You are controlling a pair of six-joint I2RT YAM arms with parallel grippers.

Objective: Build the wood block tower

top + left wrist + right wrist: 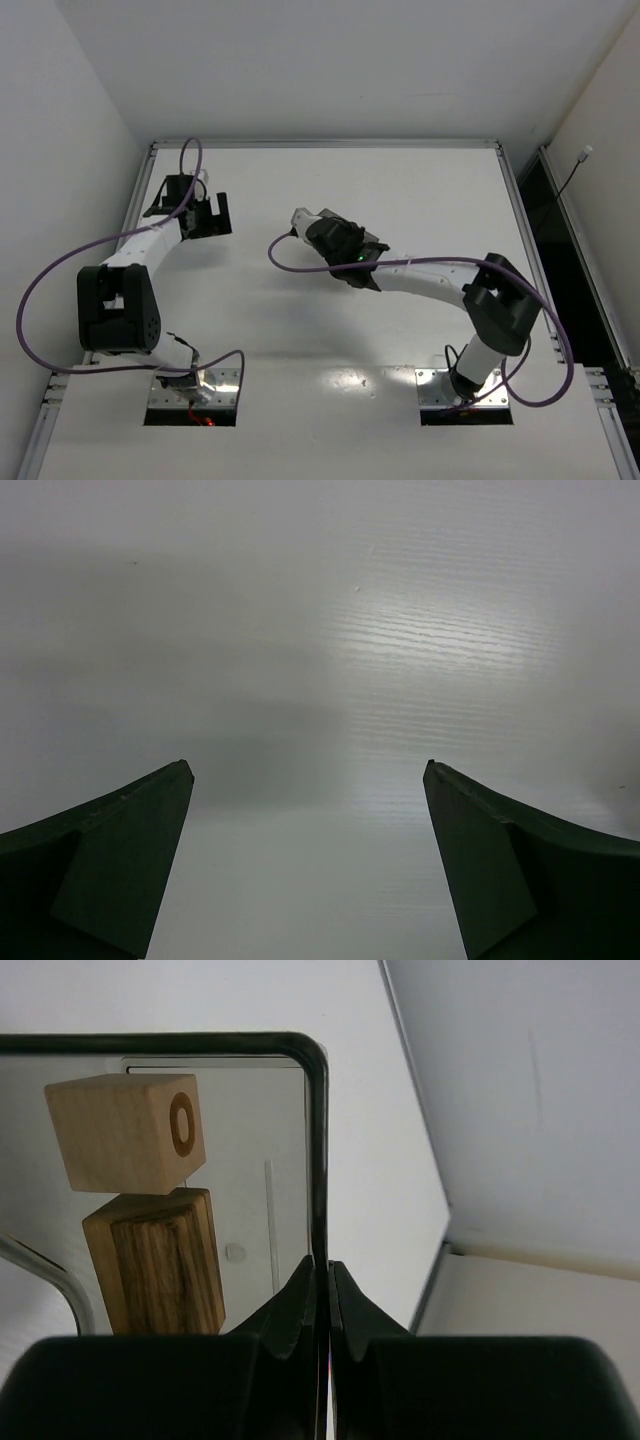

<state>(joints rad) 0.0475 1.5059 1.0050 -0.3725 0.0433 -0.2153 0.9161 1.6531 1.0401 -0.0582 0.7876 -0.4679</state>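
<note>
In the right wrist view my right gripper (321,1263) is shut on the thin side wall of the dark grey translucent box (316,1140). Inside the box lie two wood blocks: a light cube with a ring mark (120,1135) and a darker-grained block (165,1260) touching it below. In the top view the right gripper (318,232) is at the table's middle; the blocks are hidden under it, but edges of the box show beside it. My left gripper (208,215) is open and empty at the far left, over bare table (308,770). No tower shows.
The white table (400,180) has a metal rim (330,144) along its far and side edges, with white walls beyond. Purple cables (40,290) loop off both arms. A corner of the table edge and wall shows in the right wrist view (450,1245).
</note>
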